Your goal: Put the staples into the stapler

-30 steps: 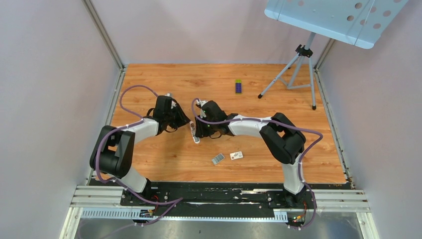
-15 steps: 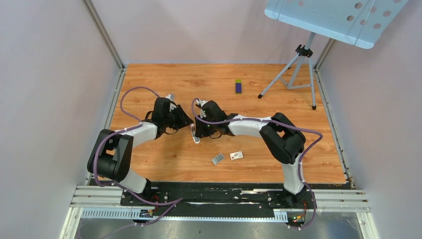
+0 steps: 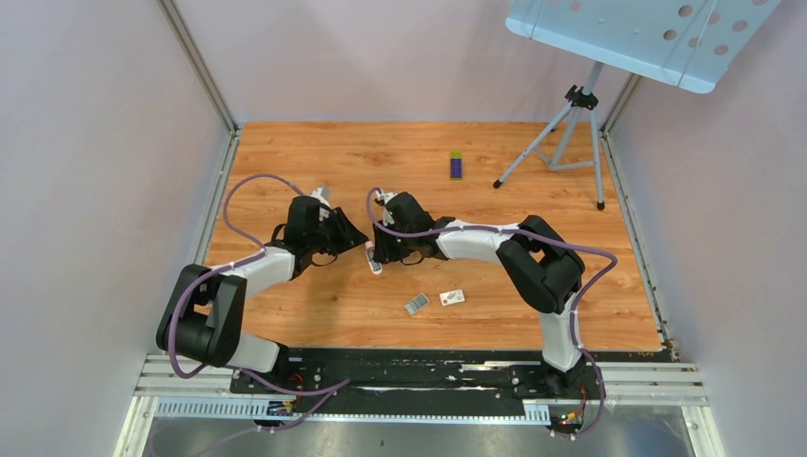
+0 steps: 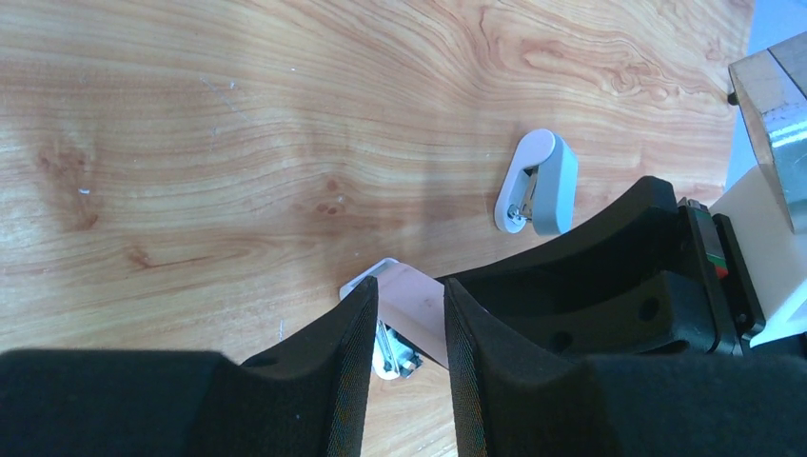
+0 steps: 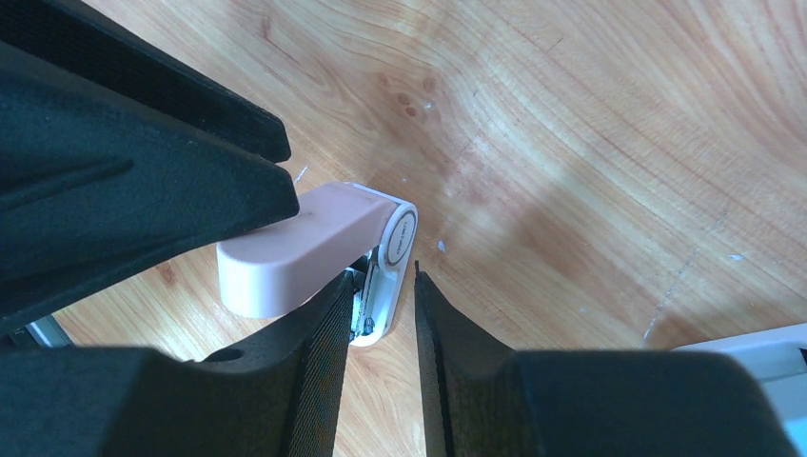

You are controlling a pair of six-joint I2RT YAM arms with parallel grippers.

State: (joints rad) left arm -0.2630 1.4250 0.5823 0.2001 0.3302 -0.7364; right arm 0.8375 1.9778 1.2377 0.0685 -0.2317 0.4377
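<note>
The stapler (image 3: 374, 261) lies mid-table between my two grippers, its pink lid (image 5: 305, 246) swung up from the white base (image 5: 392, 255). My left gripper (image 3: 354, 240) is shut on the lid (image 4: 415, 309), which fills the gap between its fingers. My right gripper (image 3: 381, 251) is shut on the base, fingertips either side of it (image 5: 381, 276). The left fingers (image 5: 181, 190) show black at the upper left of the right wrist view. The staples (image 3: 416, 304), a small grey ridged block, lie loose on the wood nearer the bases, apart from both grippers.
A small white card (image 3: 453, 297) lies right of the staples. A purple-and-green box (image 3: 456, 166) sits far back. A tripod stand (image 3: 571, 133) rises at the back right. A small white-and-grey piece (image 4: 538, 183) lies on the wood; I cannot tell what it is.
My left arm has swung its elbow outward to the left and the left gripper has drawn slightly back toward the left. The right arm, stapler base and staples have not moved.
</note>
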